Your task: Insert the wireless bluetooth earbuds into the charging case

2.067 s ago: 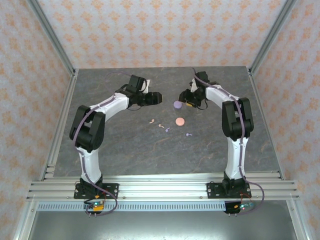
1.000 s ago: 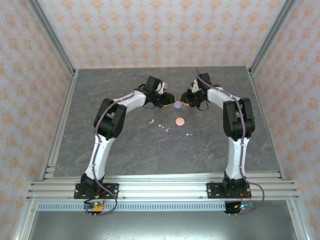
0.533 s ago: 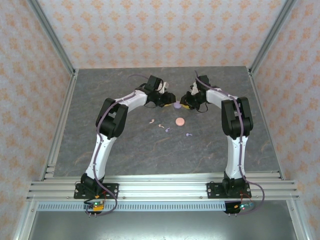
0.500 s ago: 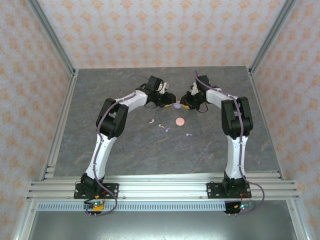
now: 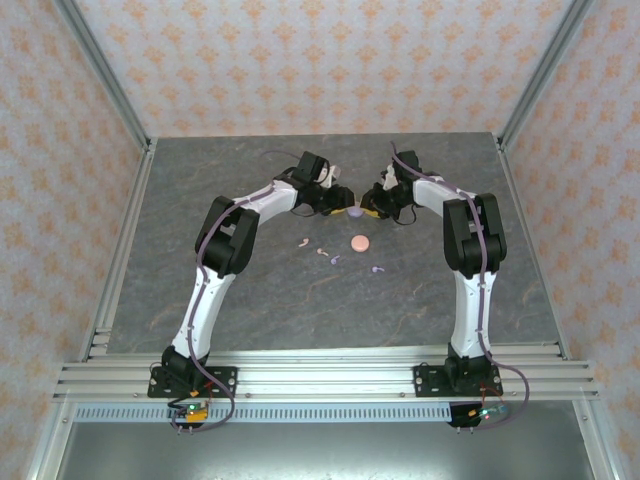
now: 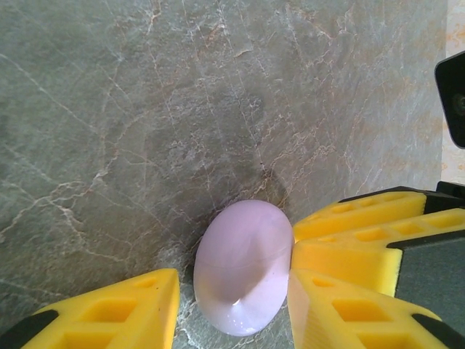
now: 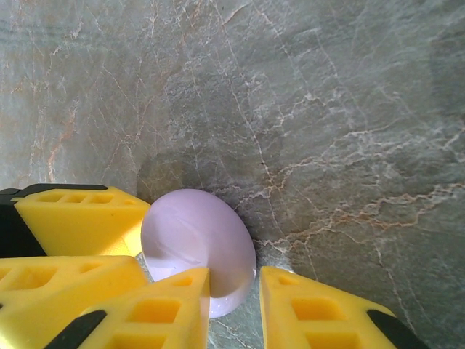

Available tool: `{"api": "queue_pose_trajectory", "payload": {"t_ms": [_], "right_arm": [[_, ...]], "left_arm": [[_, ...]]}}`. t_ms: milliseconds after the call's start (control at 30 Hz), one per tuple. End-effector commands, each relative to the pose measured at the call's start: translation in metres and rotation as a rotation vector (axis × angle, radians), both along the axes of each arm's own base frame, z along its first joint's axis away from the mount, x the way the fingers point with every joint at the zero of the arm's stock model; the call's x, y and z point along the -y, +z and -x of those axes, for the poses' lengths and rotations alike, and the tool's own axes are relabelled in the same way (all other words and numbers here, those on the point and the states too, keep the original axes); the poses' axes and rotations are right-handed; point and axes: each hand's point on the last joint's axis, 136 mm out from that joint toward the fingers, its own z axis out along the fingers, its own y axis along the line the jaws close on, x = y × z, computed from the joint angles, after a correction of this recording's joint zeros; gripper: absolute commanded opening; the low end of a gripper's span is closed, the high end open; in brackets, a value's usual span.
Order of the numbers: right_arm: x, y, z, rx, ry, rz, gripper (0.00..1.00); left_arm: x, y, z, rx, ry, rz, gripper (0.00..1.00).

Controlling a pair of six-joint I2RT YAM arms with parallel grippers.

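Note:
The lilac charging case (image 5: 355, 212) sits tilted at the table's back middle, between my two grippers. My left gripper (image 5: 340, 204) straddles the lilac case (image 6: 243, 269). Its right finger (image 6: 341, 305) touches the case, and a thin gap shows at its left finger (image 6: 123, 309). My right gripper (image 7: 236, 280) is pinched on the rim of the case (image 7: 192, 240). Several earbuds lie loose in front: pink ones (image 5: 303, 241) (image 5: 321, 251) and lilac ones (image 5: 334, 260) (image 5: 377, 269).
A closed pink round case (image 5: 360, 243) lies just in front of the lilac one, close to the earbuds. One finger of the right gripper (image 6: 363, 214) reaches into the left wrist view. Metal frame rails (image 5: 120, 250) border the table on each side.
The left arm swung right from the back left until its gripper reached the lilac case, then held still. The right gripper stayed at the case and its jaws narrowed by about half.

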Motion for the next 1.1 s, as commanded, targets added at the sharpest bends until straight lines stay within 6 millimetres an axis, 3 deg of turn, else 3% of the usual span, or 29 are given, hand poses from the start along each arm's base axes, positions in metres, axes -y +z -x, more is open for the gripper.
{"api": "queue_pose_trajectory", "payload": {"t_ms": [0, 633, 1067], "right_arm": [[0.005, -0.009, 0.002, -0.019, -0.002, 0.026, 0.24], [0.003, -0.010, 0.002, -0.022, -0.008, -0.018, 0.23], [0.003, -0.010, 0.001, -0.029, -0.030, -0.069, 0.22]], "left_arm": [[0.009, -0.013, 0.008, -0.057, -0.018, 0.012, 0.44], [0.024, -0.011, 0.013, -0.081, -0.040, 0.085, 0.40], [0.028, -0.012, 0.012, -0.087, -0.012, 0.114, 0.43]]}}
